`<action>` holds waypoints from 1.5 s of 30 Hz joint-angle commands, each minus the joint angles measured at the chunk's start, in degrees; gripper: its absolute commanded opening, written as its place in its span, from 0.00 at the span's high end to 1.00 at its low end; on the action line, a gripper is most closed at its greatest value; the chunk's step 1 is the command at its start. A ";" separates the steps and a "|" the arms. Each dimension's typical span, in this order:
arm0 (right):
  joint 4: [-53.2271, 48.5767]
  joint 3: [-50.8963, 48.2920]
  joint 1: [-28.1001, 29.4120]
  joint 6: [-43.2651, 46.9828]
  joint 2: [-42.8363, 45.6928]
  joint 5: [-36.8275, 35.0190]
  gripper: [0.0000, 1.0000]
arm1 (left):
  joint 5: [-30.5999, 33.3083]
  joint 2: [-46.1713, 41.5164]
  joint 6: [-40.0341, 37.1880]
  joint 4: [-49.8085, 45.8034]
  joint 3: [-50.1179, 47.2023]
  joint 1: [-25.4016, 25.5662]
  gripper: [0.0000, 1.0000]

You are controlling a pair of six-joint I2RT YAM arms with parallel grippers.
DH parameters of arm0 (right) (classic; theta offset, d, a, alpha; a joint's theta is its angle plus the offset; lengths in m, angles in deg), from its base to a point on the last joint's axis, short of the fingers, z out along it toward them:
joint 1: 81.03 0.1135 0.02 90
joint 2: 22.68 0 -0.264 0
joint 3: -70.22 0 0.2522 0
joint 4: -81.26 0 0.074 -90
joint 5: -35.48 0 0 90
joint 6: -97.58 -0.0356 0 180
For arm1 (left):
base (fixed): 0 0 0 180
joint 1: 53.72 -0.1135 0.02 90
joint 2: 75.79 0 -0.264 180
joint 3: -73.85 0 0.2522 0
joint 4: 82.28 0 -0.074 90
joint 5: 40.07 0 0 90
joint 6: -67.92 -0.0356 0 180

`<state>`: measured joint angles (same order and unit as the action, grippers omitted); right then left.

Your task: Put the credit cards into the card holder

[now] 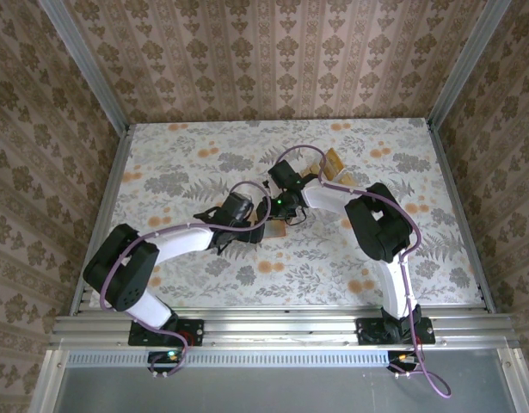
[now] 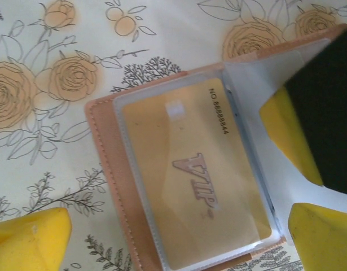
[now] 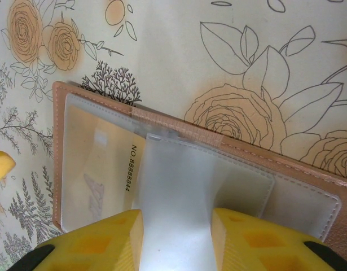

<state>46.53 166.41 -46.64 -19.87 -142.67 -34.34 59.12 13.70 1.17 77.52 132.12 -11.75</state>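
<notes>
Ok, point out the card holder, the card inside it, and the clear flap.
card holder (image 2: 114,169), left wrist view, pink left border.
credit card (image 2: 197,182), left wrist view, VIP lettering.
clear flap (image 3: 176,192), right wrist view, its frosted middle.

Entry: one golden credit card (image 2: 190,175), lying flat under a clear sleeve (image 2: 123,141) of the open card holder (image 2: 105,169). Left wrist view: small dark print "NO 88888844" along the card's edge at its 1 o'clock side, the line running toward 5 o'clock. Large raised serif letters "VIP" stand at the card's middle, running the same way, in a tone close to the card's own. Right wrist view: the same credit card (image 3: 94,164), with "NO 88888844" in dark print running toward 6 o'clock, just at 9 o'clock of the lifted clear leaf (image 3: 179,192). At 9 o'clock of the number is a pale trace of large lettering, too faint to read
</notes>
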 commanded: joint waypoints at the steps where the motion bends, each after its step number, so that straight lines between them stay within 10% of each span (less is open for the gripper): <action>1: -0.28 -0.65 0.33 -0.90 -0.95 1.13 0.61 | 0.93 -0.11 -0.83 1.46 -0.39 0.66 0.00; 45: 3.03 -2.53 -1.39 -4.72 3.62 5.47 0.48 | 6.05 0.90 0.26 -0.59 -1.28 1.63 0.00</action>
<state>49.77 161.97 -49.18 -23.78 -139.39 -31.04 63.47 17.11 1.47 80.38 131.09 -10.26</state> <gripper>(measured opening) 0.522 0.999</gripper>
